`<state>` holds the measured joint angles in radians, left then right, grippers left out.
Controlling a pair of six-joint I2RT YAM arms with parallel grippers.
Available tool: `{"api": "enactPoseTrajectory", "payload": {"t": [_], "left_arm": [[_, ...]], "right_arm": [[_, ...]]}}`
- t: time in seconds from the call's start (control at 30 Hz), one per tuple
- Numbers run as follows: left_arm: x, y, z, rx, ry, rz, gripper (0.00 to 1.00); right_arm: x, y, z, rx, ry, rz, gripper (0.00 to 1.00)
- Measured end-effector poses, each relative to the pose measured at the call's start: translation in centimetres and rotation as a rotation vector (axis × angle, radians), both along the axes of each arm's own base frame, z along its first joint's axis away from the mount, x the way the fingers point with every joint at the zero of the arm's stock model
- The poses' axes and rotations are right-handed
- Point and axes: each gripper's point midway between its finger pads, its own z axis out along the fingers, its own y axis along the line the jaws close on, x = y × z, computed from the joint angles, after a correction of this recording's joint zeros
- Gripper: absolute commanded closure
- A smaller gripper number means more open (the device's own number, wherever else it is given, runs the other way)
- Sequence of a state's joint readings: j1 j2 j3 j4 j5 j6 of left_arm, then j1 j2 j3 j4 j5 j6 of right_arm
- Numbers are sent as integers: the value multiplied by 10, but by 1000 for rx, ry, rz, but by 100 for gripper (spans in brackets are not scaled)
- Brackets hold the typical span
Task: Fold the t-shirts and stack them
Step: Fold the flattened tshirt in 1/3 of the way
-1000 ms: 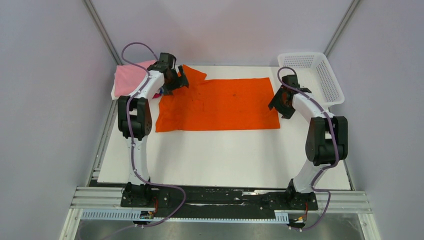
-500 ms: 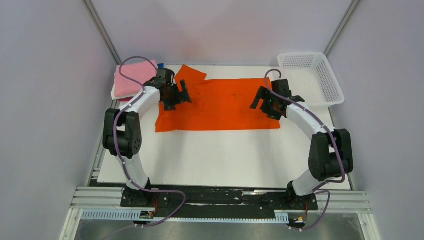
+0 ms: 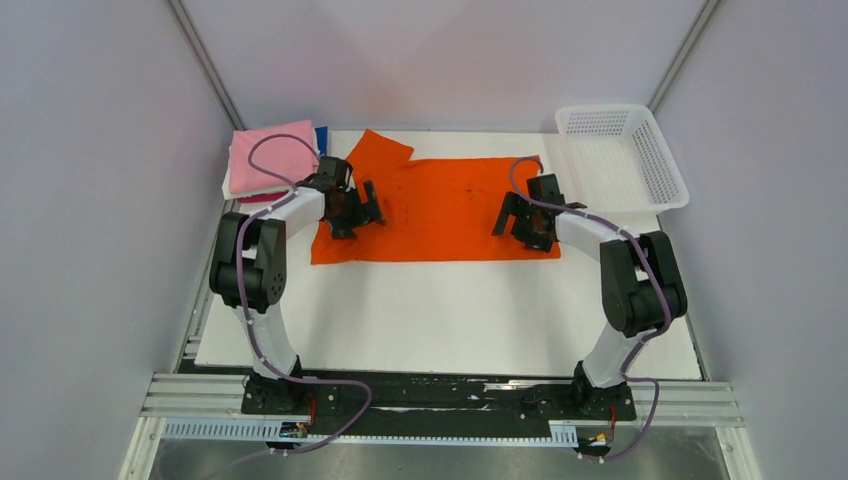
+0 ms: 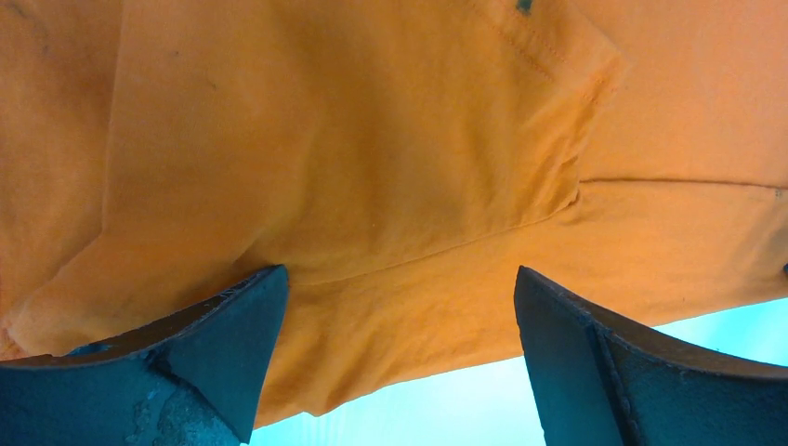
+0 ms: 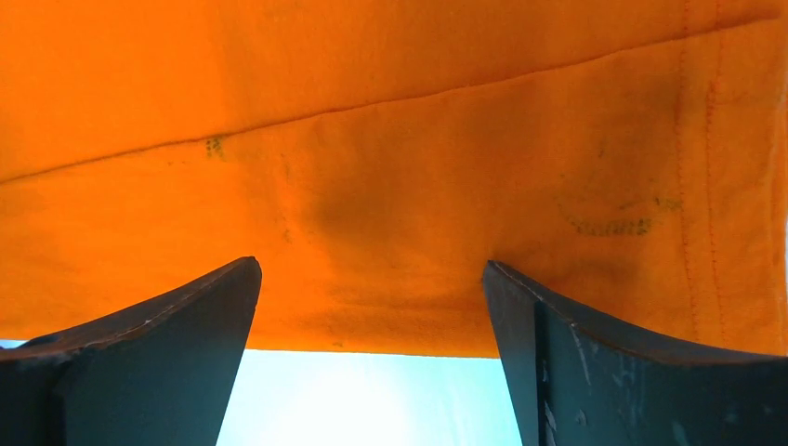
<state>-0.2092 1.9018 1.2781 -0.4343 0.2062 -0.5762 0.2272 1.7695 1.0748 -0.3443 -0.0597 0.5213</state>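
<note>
A bright orange t-shirt (image 3: 440, 208) lies flat across the back half of the white table (image 3: 450, 310), one sleeve poking out at its far left corner. My left gripper (image 3: 358, 212) hovers low over the shirt's left part, jaws open and empty. In the left wrist view the orange cloth (image 4: 372, 139) fills the frame, and its near hem runs between the gripper (image 4: 400, 288) fingers. My right gripper (image 3: 518, 222) is open over the shirt's right part. The right wrist view shows the gripper (image 5: 372, 279) astride the near hem of the shirt (image 5: 390, 121). Folded t-shirts are stacked at the back left, pink (image 3: 265, 160) on top.
A white mesh basket (image 3: 665, 165) stands at the back right corner. A blue edge (image 3: 321, 135) shows behind the pink stack. Grey walls close in on both sides. Bare white table lies in front of the orange shirt.
Both arms have swung inward and toward the near side, over the orange shirt's ends. The right jaws have spread wider. The left arm has uncovered the pink stack.
</note>
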Motion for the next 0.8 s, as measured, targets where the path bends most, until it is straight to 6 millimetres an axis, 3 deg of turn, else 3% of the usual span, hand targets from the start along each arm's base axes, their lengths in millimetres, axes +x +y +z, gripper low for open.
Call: {"api": "enactPoseTrajectory", "payload": {"t": [0.17,0.5,0.8], "left_arm": [[-20,1,0,-7,-22,-8,0],[-128,-4,-5,14,42,-77,0],[-182,-3,-6,10,78,-76,0]], "right_arm": [[-25,-7,-1,-2,-15,-17,0],[-130,-13,-3,96,129,-79,0],[-218,-1,-7,106,340,-108,0]]}}
